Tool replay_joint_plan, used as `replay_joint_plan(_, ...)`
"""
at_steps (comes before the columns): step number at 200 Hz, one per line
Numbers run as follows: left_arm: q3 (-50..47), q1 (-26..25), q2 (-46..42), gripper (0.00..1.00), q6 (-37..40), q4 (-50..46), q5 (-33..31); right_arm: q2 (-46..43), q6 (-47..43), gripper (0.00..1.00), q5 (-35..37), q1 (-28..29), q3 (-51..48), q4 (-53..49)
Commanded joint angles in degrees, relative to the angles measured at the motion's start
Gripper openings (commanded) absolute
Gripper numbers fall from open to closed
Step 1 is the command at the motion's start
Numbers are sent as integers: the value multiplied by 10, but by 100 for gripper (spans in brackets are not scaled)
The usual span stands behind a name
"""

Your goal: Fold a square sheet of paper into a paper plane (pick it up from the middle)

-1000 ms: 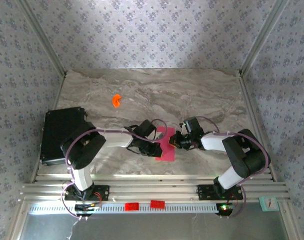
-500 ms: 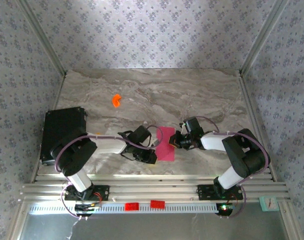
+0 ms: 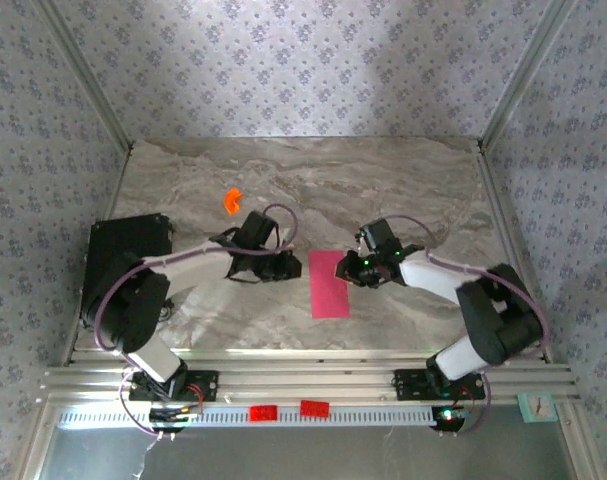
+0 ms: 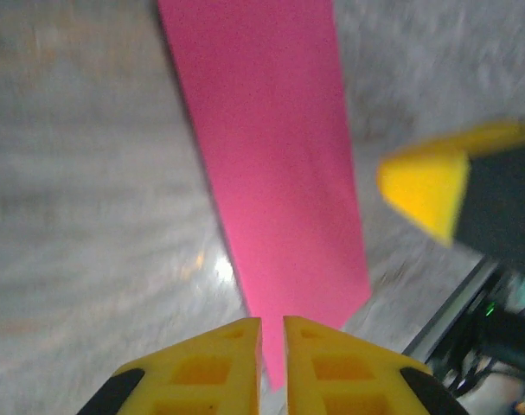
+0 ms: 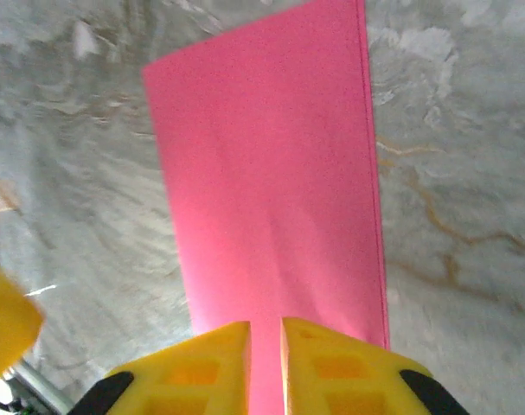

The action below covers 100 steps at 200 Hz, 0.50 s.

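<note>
Square sheet of paper (image 3: pixel 330 285): lies flat on the table (image 3: pixel 413 180), centre-front, between the 2 grippers. It reads as a narrow rectangle, long axis running away from the bases. In the right wrist view a doubled edge shows along 1 long side (image 5: pixel 271 173), so it is judged to be folded in half lengthwise. No nose folds or wings are present.

Left gripper (image 3: pixel 291 266): just beside the sheet's far-left corner, apart from it in the top view. Jaws are pressed nearly together with nothing between them (image 4: pixel 272 346).

Right gripper (image 3: pixel 345 268): over the sheet's far-right edge. Jaws stand close with a narrow slit (image 5: pixel 265 354), and pink shows through the gap. They do not pinch the edge but merely hover over it.

Step in hand (est.): centre crease done, both arms around the far end.

Next move calls for: spreading 1 gripper, catching a far corner of the top layer only, and holding the rest down w/ the other arm. Thin paper is likely to slide on the smooth top.

Orange plastic piece (image 3: pixel 231 200): well apart, far-left, not involved.
</note>
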Motion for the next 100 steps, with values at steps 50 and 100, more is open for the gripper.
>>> replay_joint_plan(50, 182, 12, 183, 18, -25, -32, 48, -250, 101, 50, 28, -8, -133, -126)
replay_joint_plan(100, 217, 16, 231, 17, -13, -68, 27, -257, 140, 48, -22, 1, -161, -88)
